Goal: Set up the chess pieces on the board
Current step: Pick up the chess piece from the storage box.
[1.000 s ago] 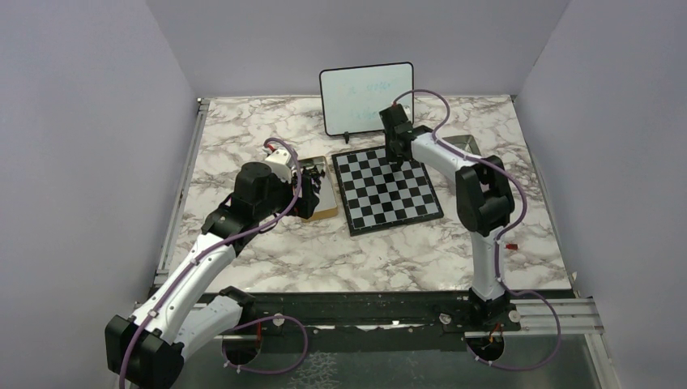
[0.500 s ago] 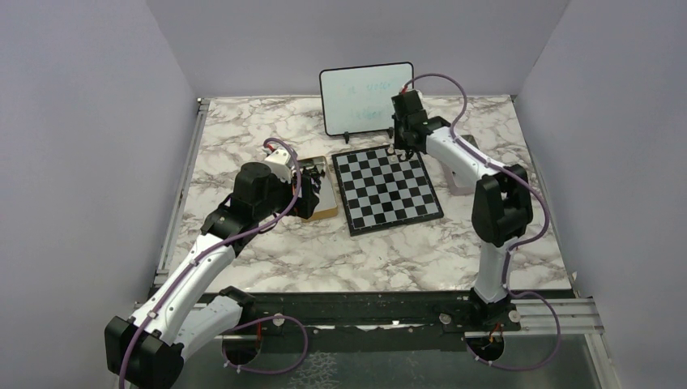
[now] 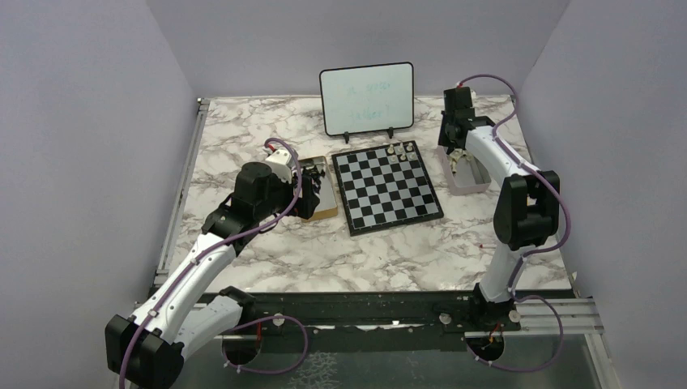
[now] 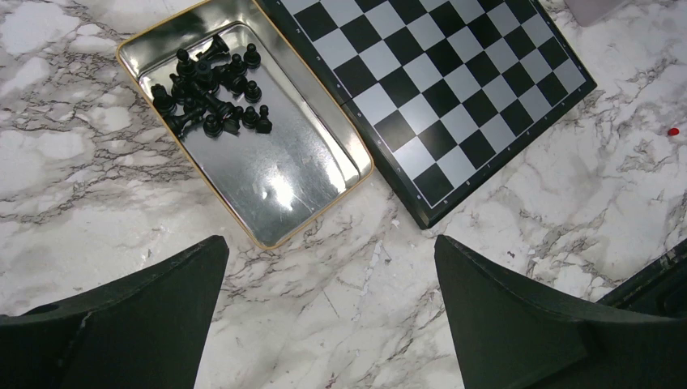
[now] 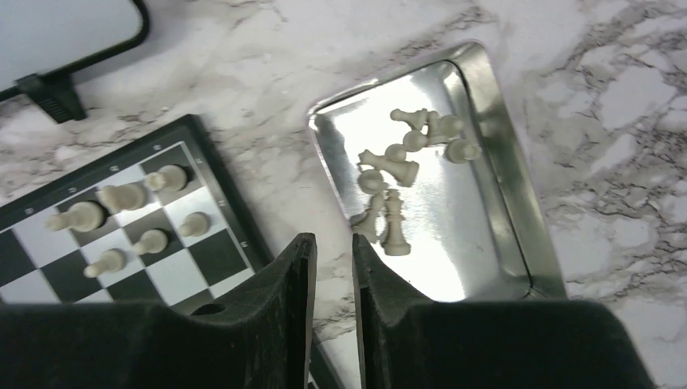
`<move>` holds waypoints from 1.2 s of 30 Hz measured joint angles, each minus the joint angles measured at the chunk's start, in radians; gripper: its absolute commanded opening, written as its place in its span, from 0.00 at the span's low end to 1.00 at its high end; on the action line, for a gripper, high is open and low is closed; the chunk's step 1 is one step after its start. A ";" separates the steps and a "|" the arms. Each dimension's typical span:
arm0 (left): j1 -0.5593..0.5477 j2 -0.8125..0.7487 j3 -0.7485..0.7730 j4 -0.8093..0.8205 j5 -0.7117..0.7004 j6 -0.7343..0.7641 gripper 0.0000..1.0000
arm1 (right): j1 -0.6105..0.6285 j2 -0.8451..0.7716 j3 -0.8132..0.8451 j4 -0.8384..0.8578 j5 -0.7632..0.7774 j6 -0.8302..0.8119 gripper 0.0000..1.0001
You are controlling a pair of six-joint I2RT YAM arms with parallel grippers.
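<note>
The board (image 3: 387, 188) lies mid-table, with several white chess pieces (image 3: 397, 151) standing at its far right corner. They show on the board (image 5: 49, 267) as pieces (image 5: 121, 197) in the right wrist view too. More white pieces (image 5: 401, 166) lie in a silver tray (image 5: 502, 162). My right gripper (image 5: 332, 237) hovers over that tray's near-left edge, jaws a narrow gap apart with nothing between. My left gripper (image 4: 330, 243) is wide open and empty above the marble, near a gold-rimmed tray (image 4: 292, 170) holding black pieces (image 4: 212, 93) beside the board (image 4: 454, 89).
A whiteboard (image 3: 366, 97) on a stand is behind the board, close to its far edge. The silver tray (image 3: 470, 185) sits right of the board, the gold tray (image 3: 324, 203) left of it. A small red speck (image 4: 672, 130) lies on the marble.
My right arm has swung from the board's far right corner out to the right, over the silver tray. The left arm has not moved.
</note>
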 measured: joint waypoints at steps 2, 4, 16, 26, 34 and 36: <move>0.000 0.000 0.000 0.000 0.000 0.000 0.99 | -0.031 0.000 -0.016 0.003 0.000 -0.003 0.28; 0.000 0.000 0.000 0.000 0.000 0.000 0.99 | -0.063 0.000 -0.034 0.010 -0.002 -0.009 0.28; 0.000 0.011 0.000 0.000 0.000 0.000 0.99 | -0.169 0.020 -0.051 0.061 -0.039 -0.045 0.27; 0.000 0.016 0.000 0.000 -0.001 0.000 0.99 | -0.181 0.124 -0.007 0.081 -0.069 -0.063 0.27; 0.000 0.033 0.000 0.000 -0.001 0.000 0.99 | -0.186 0.174 0.000 0.101 -0.080 -0.069 0.27; 0.000 0.035 0.000 0.000 -0.001 0.000 0.99 | -0.186 0.186 0.008 0.101 -0.081 -0.069 0.27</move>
